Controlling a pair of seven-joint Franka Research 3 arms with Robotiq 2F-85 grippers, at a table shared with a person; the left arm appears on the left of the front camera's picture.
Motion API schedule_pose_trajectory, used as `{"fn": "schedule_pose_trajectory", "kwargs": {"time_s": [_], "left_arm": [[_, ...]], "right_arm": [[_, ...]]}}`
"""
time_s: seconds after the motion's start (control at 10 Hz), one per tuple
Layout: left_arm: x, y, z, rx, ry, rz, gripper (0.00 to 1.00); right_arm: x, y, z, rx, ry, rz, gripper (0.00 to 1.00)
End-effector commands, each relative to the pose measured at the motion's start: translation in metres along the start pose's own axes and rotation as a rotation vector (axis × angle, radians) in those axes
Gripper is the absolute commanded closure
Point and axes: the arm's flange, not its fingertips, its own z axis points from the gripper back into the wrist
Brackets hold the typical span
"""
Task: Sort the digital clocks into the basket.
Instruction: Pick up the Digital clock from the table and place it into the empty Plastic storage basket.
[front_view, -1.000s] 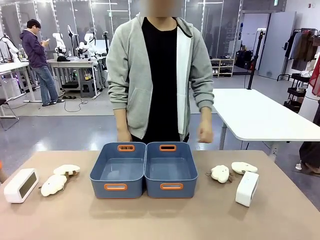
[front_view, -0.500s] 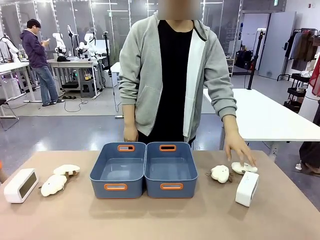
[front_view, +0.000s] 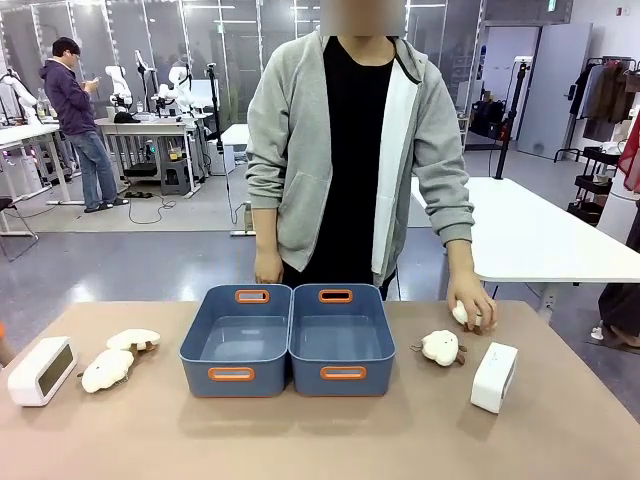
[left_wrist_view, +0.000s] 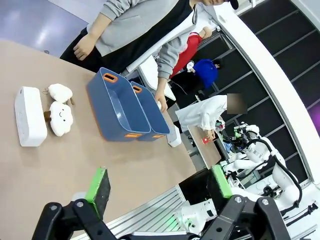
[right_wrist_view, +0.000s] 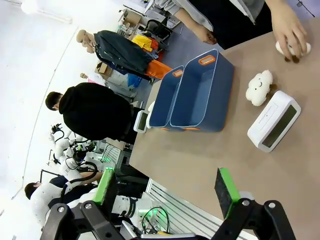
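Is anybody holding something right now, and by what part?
The person's hand grips a plush sheep from above; left gripper and right gripper hold nothing.

sheep plush: mostly covered by person's hand | far digital clock: partly hidden behind 2 blue bins

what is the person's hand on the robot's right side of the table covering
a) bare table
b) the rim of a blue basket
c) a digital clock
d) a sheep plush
d: the hand is cupped over a cream sheep plush at the far edge, while the digital clock stands apart from it, closer to the robot.
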Motion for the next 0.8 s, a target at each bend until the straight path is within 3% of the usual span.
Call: {"fn": "schedule_pose_trajectory", "kwargs": {"time_s": [0.0,0.7], "left_arm": [[0.0000,-0.0008,0.0010,-0.017,-0.004,-0.014,0.00],[0.0000,-0.0008,0.0010,-0.017,-0.004,-0.014,0.00]], "right_arm": [[0.0013,-0.0005,0.0001,0.009,-0.002,0.013,0.00],[0.0013,-0.0005,0.0001,0.009,-0.002,0.013,0.00]]}}
